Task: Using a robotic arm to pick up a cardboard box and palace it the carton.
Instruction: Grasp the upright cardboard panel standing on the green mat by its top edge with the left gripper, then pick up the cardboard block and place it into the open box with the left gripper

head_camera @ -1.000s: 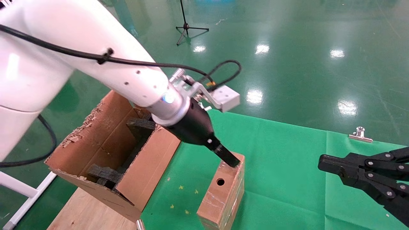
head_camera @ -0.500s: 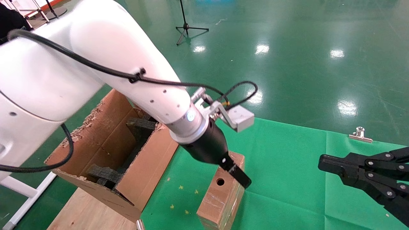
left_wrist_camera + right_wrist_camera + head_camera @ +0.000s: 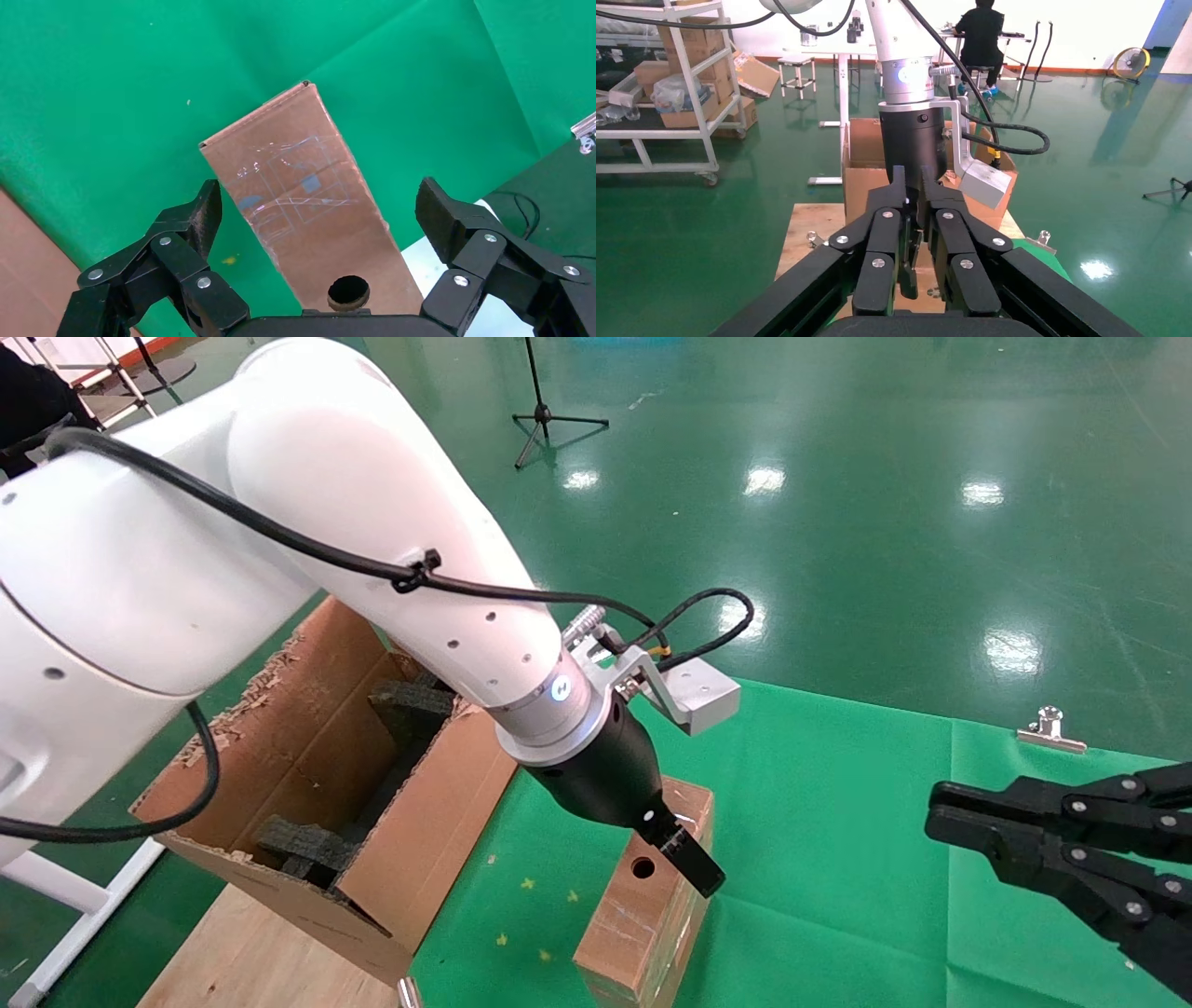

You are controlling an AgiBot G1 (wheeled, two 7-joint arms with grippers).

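Head view: the left gripper (image 3: 684, 859) of the white robotic arm (image 3: 307, 551) hangs directly over one taped cardboard box (image 3: 643, 919) on the green cloth (image 3: 838, 859). One flapped carton (image 3: 317, 784), holding dark foam pieces (image 3: 312, 845), stands to its left. The right gripper (image 3: 941, 812) waits well off to its right, fingers drawn together.

Left wrist view: its fingers (image 3: 193, 221) spread wide, straddling the cardboard box (image 3: 309, 210) without touching. No writing is legible.

Right wrist view: the right gripper (image 3: 916, 232) has its fingertips meeting, nothing between.
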